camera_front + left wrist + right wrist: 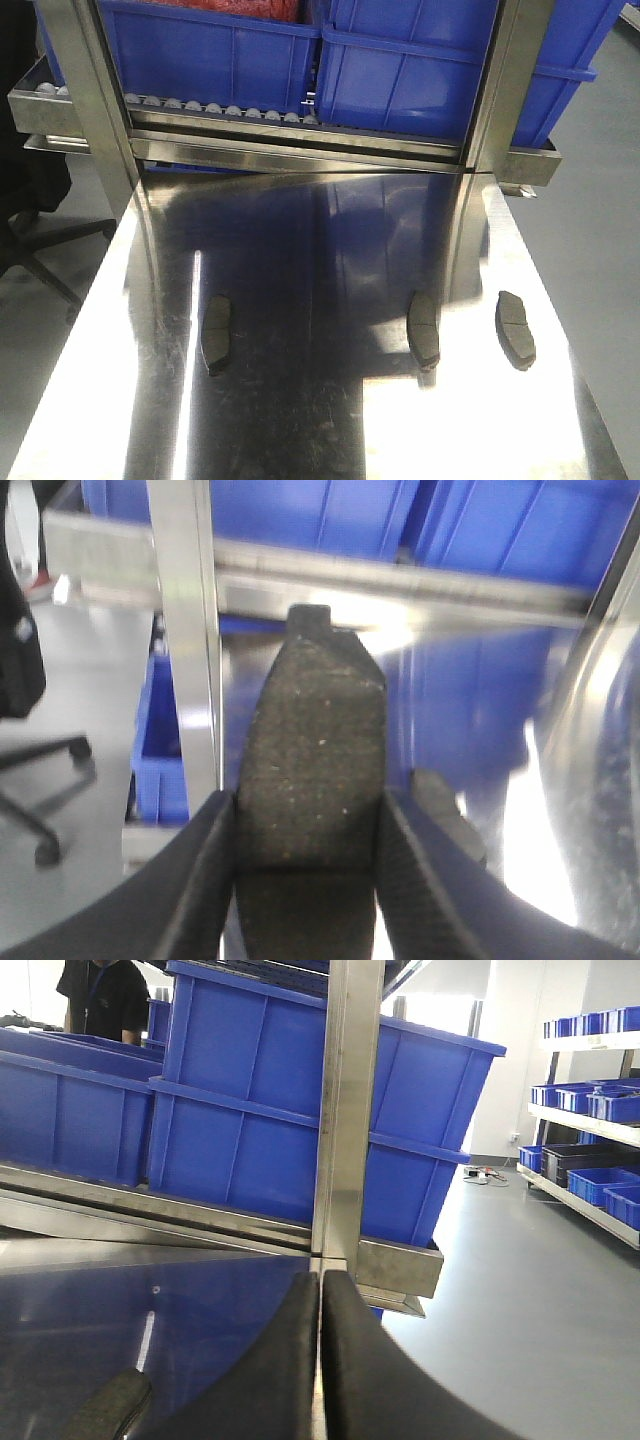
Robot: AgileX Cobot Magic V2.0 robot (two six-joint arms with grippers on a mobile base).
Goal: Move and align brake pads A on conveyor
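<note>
- Three brake pads lie flat on the shiny steel counter (300,250) in the front view.
- The left pad (216,333) lies well apart from the other two.
- The middle pad (423,328) and the right pad (515,328) lie near each other, not touching.
- All three point away toward the blue bins (400,70) at the back.
- The left claw (308,820) is clamped on a fourth pad (310,740), one finger on each long side.
- Another pad (445,810) lies on the counter just past it, to the right.
- The right claw (320,1290) has its fingers pressed together with nothing between them.
- A dark rough pad (110,1405) lies low beside it on the counter.
</note>
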